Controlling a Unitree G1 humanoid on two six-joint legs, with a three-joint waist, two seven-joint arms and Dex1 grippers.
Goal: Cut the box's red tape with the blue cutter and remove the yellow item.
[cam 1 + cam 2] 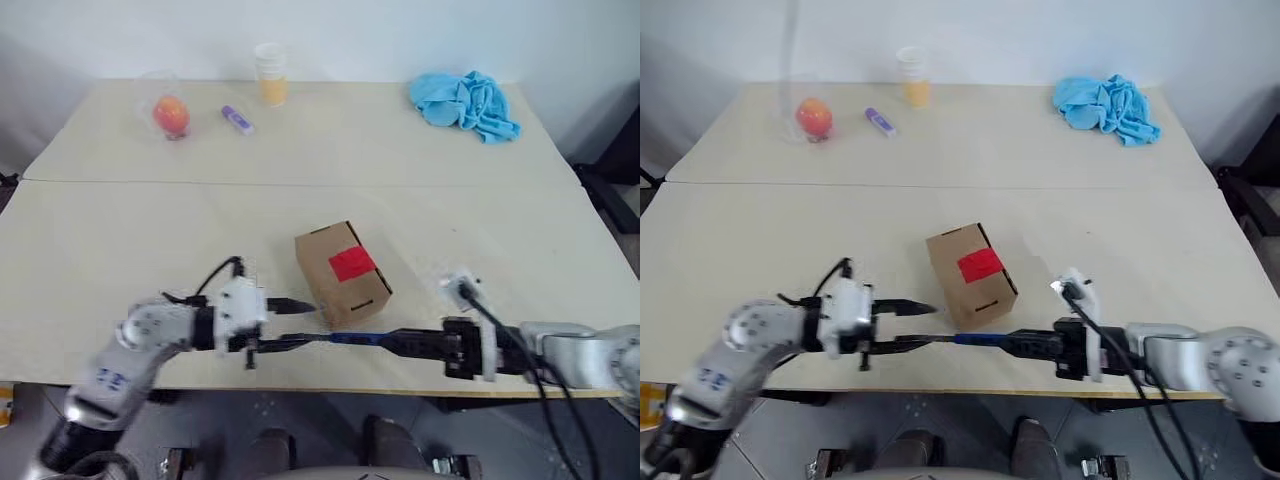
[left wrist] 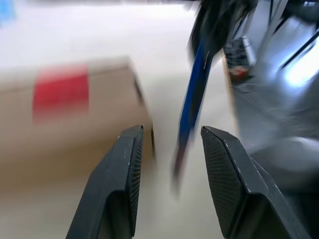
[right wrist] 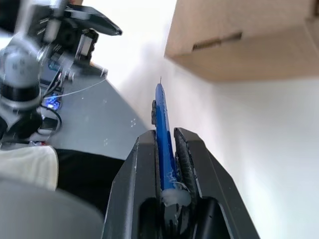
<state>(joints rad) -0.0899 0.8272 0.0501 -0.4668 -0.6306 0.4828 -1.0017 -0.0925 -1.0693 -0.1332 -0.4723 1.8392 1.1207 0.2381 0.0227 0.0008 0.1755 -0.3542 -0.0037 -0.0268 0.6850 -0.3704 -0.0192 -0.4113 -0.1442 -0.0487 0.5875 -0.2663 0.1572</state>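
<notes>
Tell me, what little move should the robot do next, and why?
Probably swing the right pincer, shut on the blue cutter, up over the box so the tip meets the red tape. The tape looks uncut, and the open left pincer has the cutter's tip between its fingers without gripping it.

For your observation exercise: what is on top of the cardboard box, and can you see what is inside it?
A red tape patch sits on top of the box. The flaps are closed, so whatever is inside is covered.
</notes>
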